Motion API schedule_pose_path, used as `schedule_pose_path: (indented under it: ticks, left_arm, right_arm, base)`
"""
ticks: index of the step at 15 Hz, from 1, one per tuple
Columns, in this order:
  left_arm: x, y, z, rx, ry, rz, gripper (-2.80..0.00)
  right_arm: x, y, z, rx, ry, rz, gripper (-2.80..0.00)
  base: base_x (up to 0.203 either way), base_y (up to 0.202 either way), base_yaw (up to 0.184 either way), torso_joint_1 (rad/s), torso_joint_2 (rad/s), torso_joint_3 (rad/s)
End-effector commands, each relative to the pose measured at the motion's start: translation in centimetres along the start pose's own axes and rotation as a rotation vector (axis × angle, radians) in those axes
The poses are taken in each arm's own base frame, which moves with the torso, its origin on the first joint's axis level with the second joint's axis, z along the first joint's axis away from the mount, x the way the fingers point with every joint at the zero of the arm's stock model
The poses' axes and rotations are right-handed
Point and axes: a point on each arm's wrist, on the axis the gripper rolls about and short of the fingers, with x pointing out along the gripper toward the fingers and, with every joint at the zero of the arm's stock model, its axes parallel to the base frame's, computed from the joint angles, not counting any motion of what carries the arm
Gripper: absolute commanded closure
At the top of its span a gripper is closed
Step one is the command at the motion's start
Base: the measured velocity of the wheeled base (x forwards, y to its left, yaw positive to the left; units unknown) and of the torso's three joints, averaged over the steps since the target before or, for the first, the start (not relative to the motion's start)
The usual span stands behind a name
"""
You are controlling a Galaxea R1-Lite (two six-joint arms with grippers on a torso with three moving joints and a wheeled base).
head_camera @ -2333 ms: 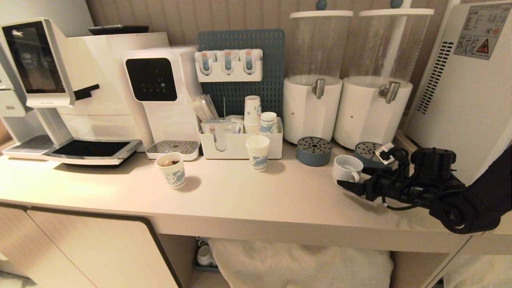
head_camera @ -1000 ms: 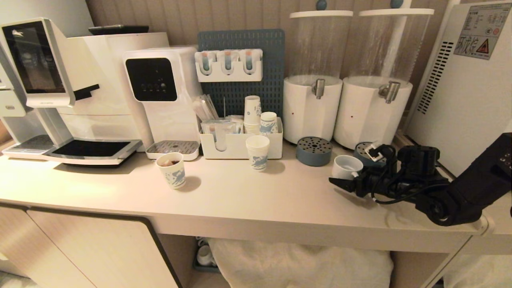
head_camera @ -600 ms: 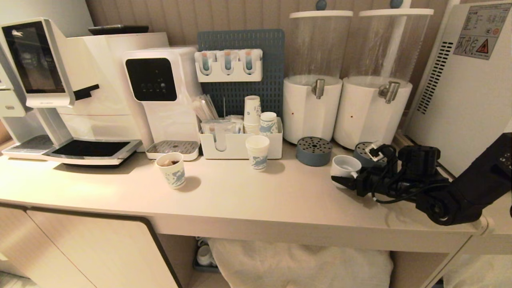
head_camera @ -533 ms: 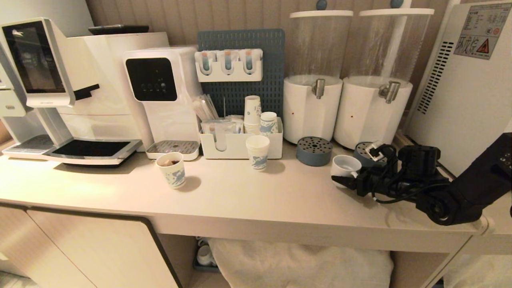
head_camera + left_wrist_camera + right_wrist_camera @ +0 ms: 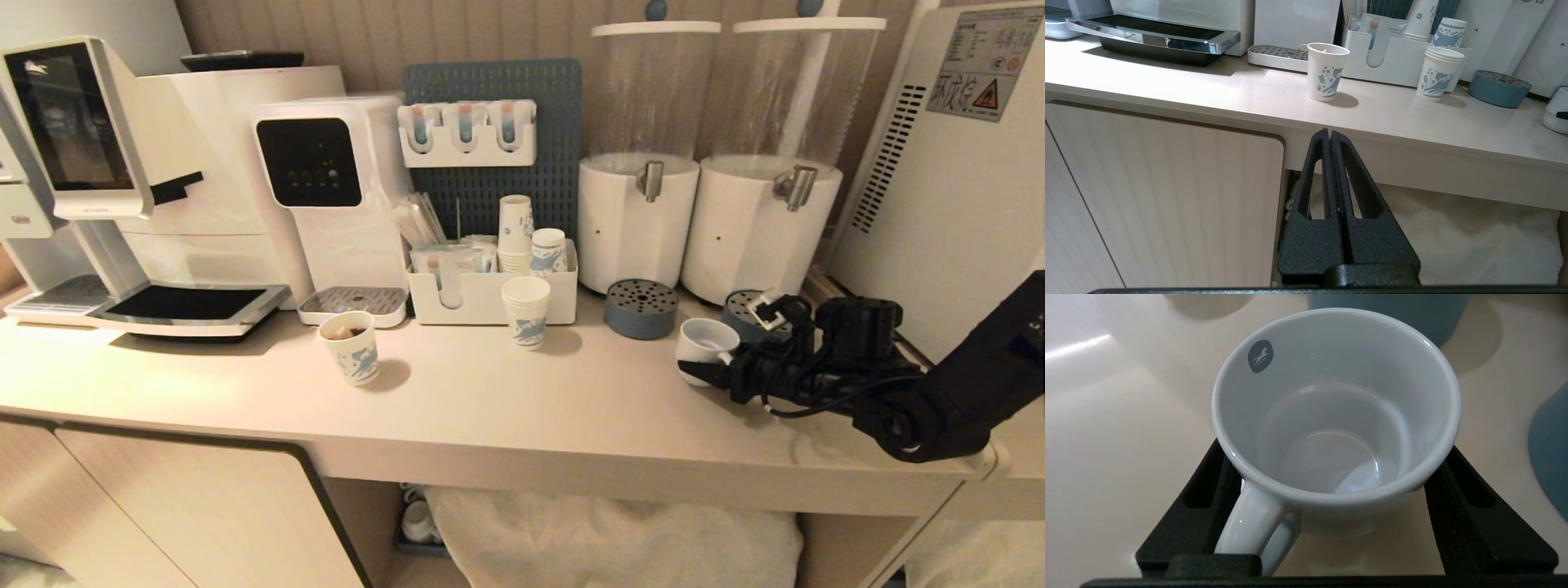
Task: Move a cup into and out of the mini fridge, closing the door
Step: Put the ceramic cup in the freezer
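You're at the pick-up: your right tool (image 5: pixel 1331 490) is clamped on the cup (image 5: pixel 1337 416), which sits on the tabletop (image 5: pixel 490 400) beside the mini fridge (image 5: pixel 947 188); lift straight up next.

On the counter (image 5: pixel 490 392), the coffee machine (image 5: pixel 122 188) stands far left, the water dispenser (image 5: pixel 335 196) to its right, then the pegboard (image 5: pixel 498 139) with the organiser (image 5: pixel 482 294) before it, then two drink dispensers (image 5: pixel 637 155) and, far right, the mini fridge (image 5: pixel 947 180). One paper cup (image 5: pixel 351 347) sits before the water dispenser and a cup stack (image 5: pixel 525 312) before the organiser. The cup (image 5: pixel 706 343) stands before the right drink dispenser, between two drip trays (image 5: pixel 641 309), with the right gripper (image 5: pixel 709 359) around it from its right, one finger on either side; the left gripper (image 5: pixel 1329 139) hangs below the counter's front edge.
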Motion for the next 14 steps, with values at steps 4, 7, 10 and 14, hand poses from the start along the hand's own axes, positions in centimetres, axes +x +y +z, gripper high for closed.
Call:
schedule_pose_path:
  ticks: [4,7,10,14]
  left_arm:
    - [0.1,0.2,-1.1,-0.002,0.034,0.005,0.0]
    - [0.1,0.2,-1.1,-0.002,0.034,0.004,0.0]
    - [0.1,0.2,-1.1,-0.002,0.034,0.004,0.0]
    - [0.1,0.2,-1.1,-0.002,0.034,0.005,0.0]
  right_arm:
    - [-2.2,0.9,1.8,-0.025,-0.04,-0.008,0.0]
    - [-3.5,1.5,2.3,-0.03,-0.049,-0.014,0.0]
    - [-5.3,2.0,3.1,-0.037,-0.068,-0.033,0.0]
    - [-9.8,3.1,4.7,-0.031,-0.119,-0.086,0.0]
  base:
    - [0.0,0.0,0.0,0.0,0.0,0.0]
    - [0.0,0.0,0.0,0.0,0.0,0.0]
    - [0.0,0.0,0.0,0.0,0.0,0.0]
    - [0.0,0.0,0.0,0.0,0.0,0.0]
